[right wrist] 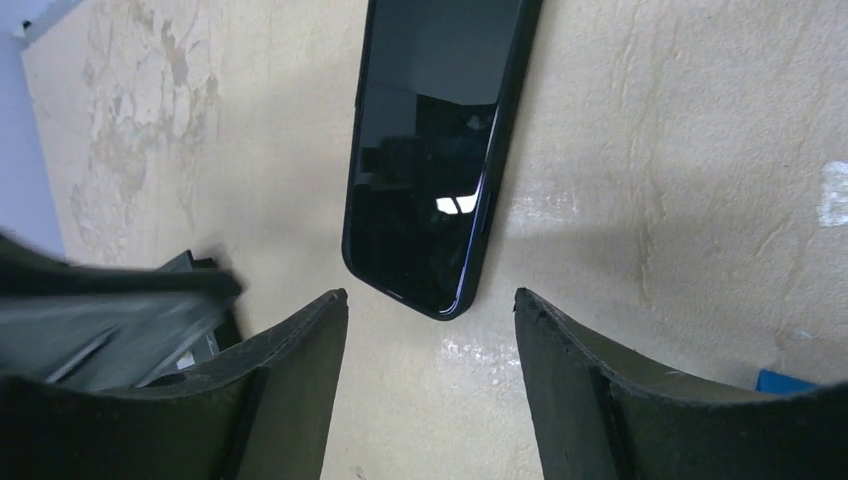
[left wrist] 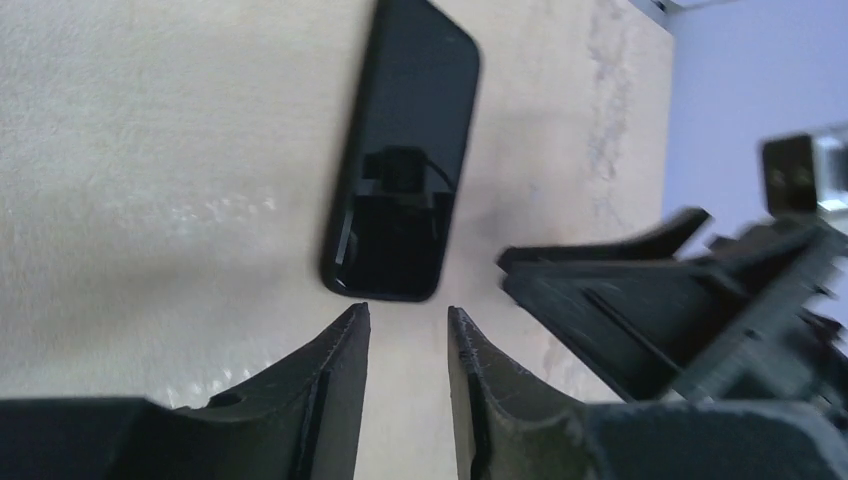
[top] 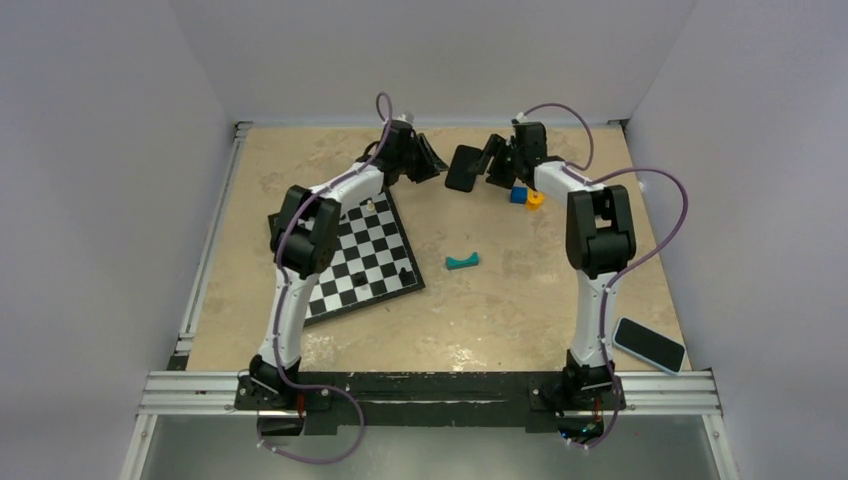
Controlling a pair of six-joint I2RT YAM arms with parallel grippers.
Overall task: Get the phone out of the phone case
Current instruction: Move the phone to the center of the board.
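Left gripper (left wrist: pixel 408 310) barely apart, right gripper (right wrist: pixel 431 295) wide, both empty, so I'd pin the phone case (right wrist: pixel 482 225) rim and pry the phone (right wrist: pixel 425 170) up.

Bench (top: pixel 500 310), beige mottled top, bearing: chessboard (top: pixel 365 255), teal block (top: pixel 462 262), blue cube (top: pixel 518 195), orange ring (top: pixel 535 199), glossy black phone (top: pixel 463 168), light-blue phone (top: pixel 648 344).

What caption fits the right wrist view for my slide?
Right tool, jaws open and empty, poised just short of a glossy black phone-shaped slab lying on the beige table.
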